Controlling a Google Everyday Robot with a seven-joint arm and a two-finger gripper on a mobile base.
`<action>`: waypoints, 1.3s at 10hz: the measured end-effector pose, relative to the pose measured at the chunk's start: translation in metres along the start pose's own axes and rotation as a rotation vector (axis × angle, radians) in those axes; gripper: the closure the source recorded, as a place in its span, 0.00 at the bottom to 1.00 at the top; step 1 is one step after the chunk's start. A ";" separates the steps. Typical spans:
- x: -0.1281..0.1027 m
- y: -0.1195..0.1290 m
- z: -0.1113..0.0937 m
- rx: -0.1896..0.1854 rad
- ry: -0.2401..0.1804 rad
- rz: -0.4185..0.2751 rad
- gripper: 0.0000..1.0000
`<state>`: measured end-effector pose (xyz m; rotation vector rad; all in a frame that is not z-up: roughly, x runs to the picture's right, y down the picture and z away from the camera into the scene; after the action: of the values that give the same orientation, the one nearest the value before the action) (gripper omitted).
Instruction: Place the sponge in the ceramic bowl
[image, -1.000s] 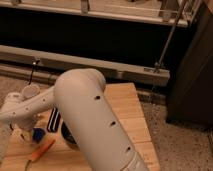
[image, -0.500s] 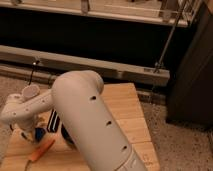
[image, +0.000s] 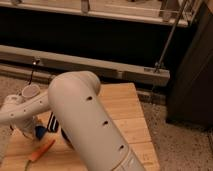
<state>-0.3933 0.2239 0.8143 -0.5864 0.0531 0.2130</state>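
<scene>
The blue sponge (image: 40, 131) shows at the left of the wooden table (image: 125, 107), right at the tip of my gripper (image: 33, 127), which reaches down from the white forearm on the left. Whether the sponge is held or resting on the wood is unclear. Just right of the sponge, a dark sliver of the ceramic bowl (image: 63, 136) peeks out; my large white arm segment (image: 85, 120) hides most of it.
A small white cup (image: 30, 92) stands at the table's back left. An orange carrot-like stick (image: 42, 150) lies near the front left edge. A black-and-white striped piece (image: 52, 121) sits by the bowl. Speckled floor and a dark cabinet lie to the right.
The arm has shifted slightly, its wrist end moving down. The sponge stays in almost the same spot by the gripper.
</scene>
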 end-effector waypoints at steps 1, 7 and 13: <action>0.003 -0.009 -0.004 0.016 0.003 0.010 1.00; 0.058 -0.112 -0.177 0.119 -0.287 0.255 1.00; 0.215 -0.158 -0.141 0.102 -0.133 0.495 1.00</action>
<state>-0.1482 0.0577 0.7592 -0.4484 0.0795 0.7255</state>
